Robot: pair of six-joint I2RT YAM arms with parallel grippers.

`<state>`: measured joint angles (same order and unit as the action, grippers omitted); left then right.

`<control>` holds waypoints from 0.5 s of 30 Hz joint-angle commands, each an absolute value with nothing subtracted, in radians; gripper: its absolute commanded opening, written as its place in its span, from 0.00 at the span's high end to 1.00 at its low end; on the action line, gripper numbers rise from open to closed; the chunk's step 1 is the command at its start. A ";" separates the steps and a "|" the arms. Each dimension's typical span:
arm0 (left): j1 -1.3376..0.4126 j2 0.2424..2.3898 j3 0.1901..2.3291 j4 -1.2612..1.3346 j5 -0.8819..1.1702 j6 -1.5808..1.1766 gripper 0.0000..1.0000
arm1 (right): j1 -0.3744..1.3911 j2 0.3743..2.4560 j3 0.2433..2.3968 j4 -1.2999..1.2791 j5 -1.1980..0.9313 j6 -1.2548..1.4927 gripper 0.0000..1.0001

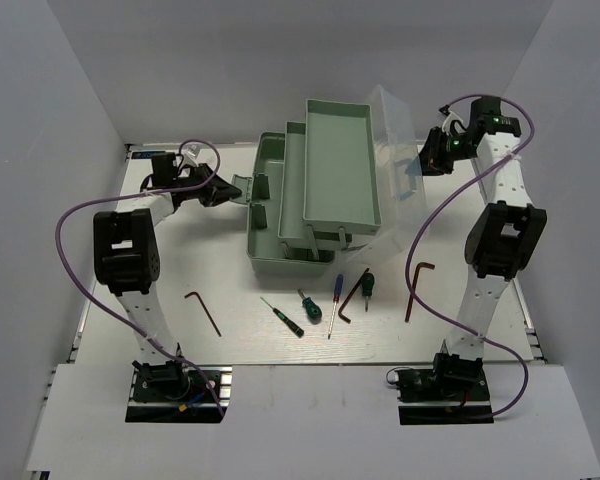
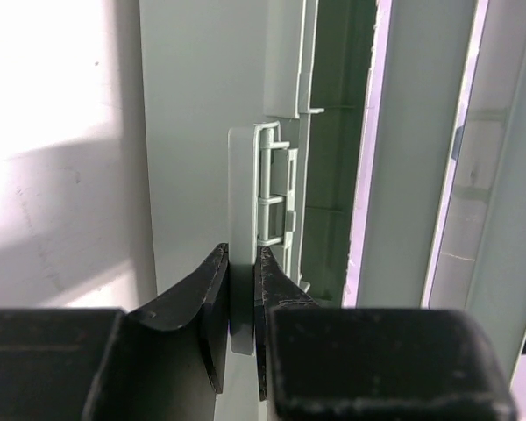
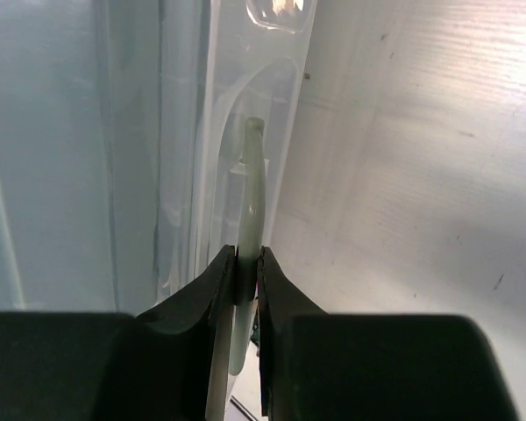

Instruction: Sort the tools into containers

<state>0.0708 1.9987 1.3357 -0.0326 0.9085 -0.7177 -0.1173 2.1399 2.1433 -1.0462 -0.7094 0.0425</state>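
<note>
The tools lie loose on the tabletop, well back from both pincers toward the arm bases. One hex key sits on the left pincer's side. Then come a thin green screwdriver, a stubby green screwdriver, a blue screwdriver, and a second hex key just beside another stubby screwdriver. A third hex key lies on the right pincer's side.

Between the pincers we see the toolbox, its trays fanned out and upward, its clear lid swung toward the right pincer. The left pincer is clamped on a flat flap at the box's long side wall. The right pincer is closed on a pale handle set in the lid. That arm's purple cable loops down just above the third hex key.
</note>
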 commanded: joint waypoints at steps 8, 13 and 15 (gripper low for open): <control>0.153 1.879 1.298 0.002 0.850 -0.718 1.00 | -0.163 2.241 2.281 -0.948 -0.747 -0.104 0.53; 0.153 1.879 1.298 0.011 0.822 -0.741 1.00 | -0.182 2.232 2.298 -0.948 -0.749 -0.109 0.45; 0.153 1.879 1.298 0.011 0.813 -0.752 1.00 | -0.192 2.226 2.296 -0.953 -0.753 -0.110 0.45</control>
<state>0.1535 1.9648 1.2995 -0.0242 0.8448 -0.7219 -0.1867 2.2646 2.2566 -0.9741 -0.7216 -0.0834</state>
